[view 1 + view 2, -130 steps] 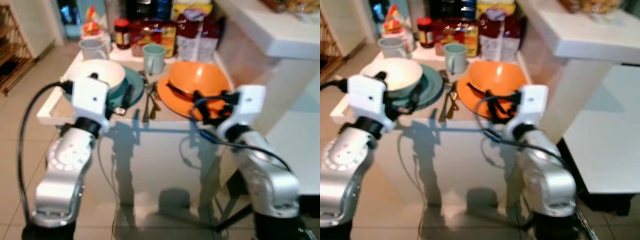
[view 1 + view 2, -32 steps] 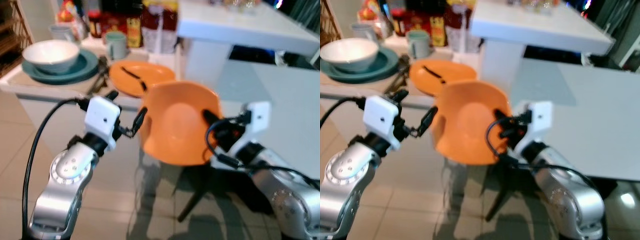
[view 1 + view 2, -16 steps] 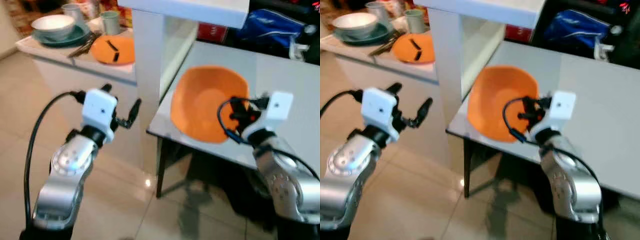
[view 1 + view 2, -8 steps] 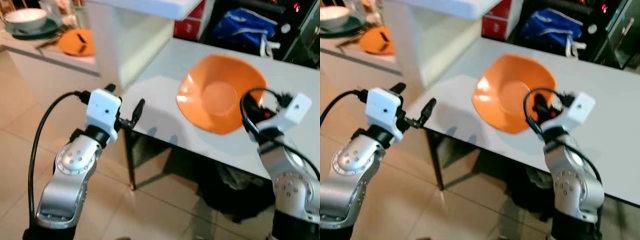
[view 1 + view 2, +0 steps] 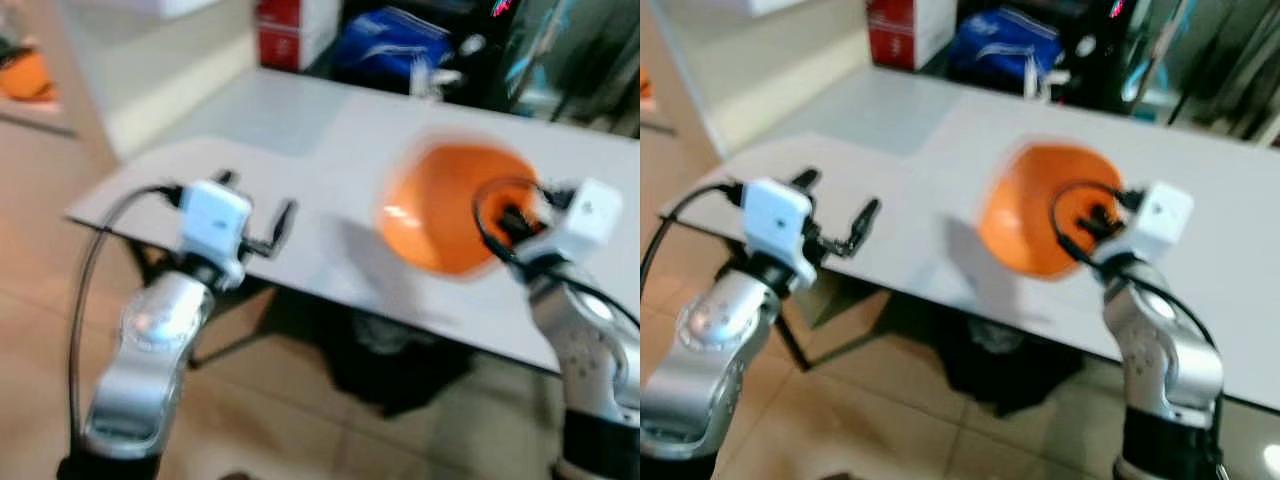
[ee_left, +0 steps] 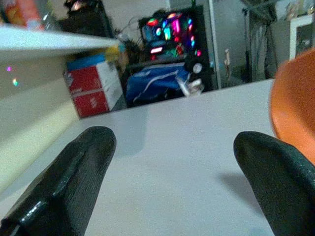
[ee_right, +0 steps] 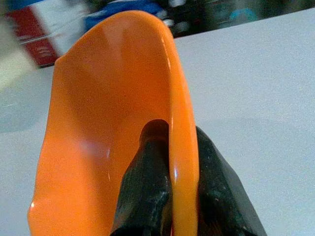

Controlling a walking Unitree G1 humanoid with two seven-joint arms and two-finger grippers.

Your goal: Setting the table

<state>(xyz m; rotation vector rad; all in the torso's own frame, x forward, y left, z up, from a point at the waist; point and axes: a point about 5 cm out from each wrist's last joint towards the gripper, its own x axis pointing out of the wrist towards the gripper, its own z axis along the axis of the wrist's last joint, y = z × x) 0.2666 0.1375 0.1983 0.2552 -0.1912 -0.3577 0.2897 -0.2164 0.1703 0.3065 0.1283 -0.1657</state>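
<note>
We are facing a broad white table [image 5: 300, 150] in a cluttered room, with a red box [image 5: 290, 25] and a blue bag [image 5: 395, 50] behind its far edge and, deeper in the left wrist view, a cabinet of glowing coloured lights [image 6: 172, 34]. Tiled floor shows under the table's near edge (the head views are blurred, so fine detail is lost).

Our right gripper [image 7: 172, 147] is pinching the rim of the orange bowl [image 5: 1040, 220], one black finger inside the bowl and one outside, the rim clamped between them. That rim pinch is why the bowl hangs tilted, its hollow turned toward our left side instead of facing up. The bowl is held over the white table's right part, near the edge closest to us; a shadow lies on the table beside it, and its lower edge is still well clear of the surface.

Our left gripper [image 5: 255, 225] hovers over the table's near left part, its two fingers [image 6: 78, 172] spread wide with nothing between them, well apart from the bowl. We judge it is kept clear so the bowl can come down unhindered.

We take this to be the placing step: the bowl likely needs levelling before the pinch is let go, or it may rock or slide on the smooth top.
</note>
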